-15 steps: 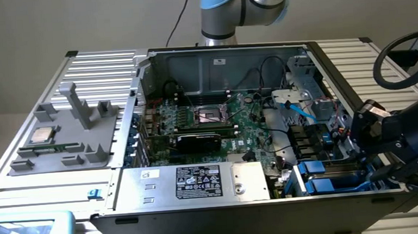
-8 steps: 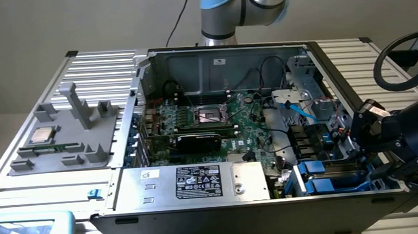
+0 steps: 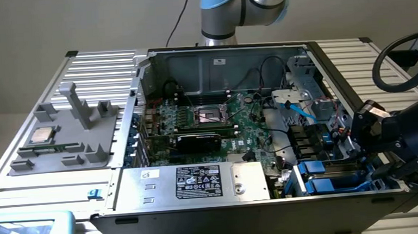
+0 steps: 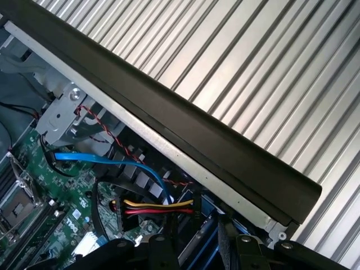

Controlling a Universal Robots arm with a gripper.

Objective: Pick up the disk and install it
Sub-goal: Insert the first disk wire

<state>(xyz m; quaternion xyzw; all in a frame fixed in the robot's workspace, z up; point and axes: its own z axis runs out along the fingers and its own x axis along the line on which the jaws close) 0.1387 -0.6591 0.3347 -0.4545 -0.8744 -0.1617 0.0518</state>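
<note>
Black end effector (image 3: 367, 145) hangs over the drive bay in a corner of the open computer case (image 3: 219, 51), on the exterior view's right; I cannot tell if it is open or closed, or if it grips anything; the case's black side wall (image 4: 197, 132) runs close beside it, so room there is tight. Two drives in blue brackets sit in that bay, side by side; the disk (image 3: 328, 186) looks like the front one, just beside the end effector; the other drive (image 3: 315, 167) sits right behind it; I cannot be sure which is which. A blue cable (image 4: 112, 160) and red, yellow and black wires (image 4: 160, 205) cross the space near the bay; the green board (image 3: 224, 121) lies in the middle; a silver box with a black label (image 3: 198, 183) sits at the front edge, its writing too small to read. The ribbed tabletop (image 3: 90, 64) spreads out past the wall; a grey tray (image 3: 73, 141) with a square chip (image 3: 43, 135) lies on the exterior view's left.
</note>
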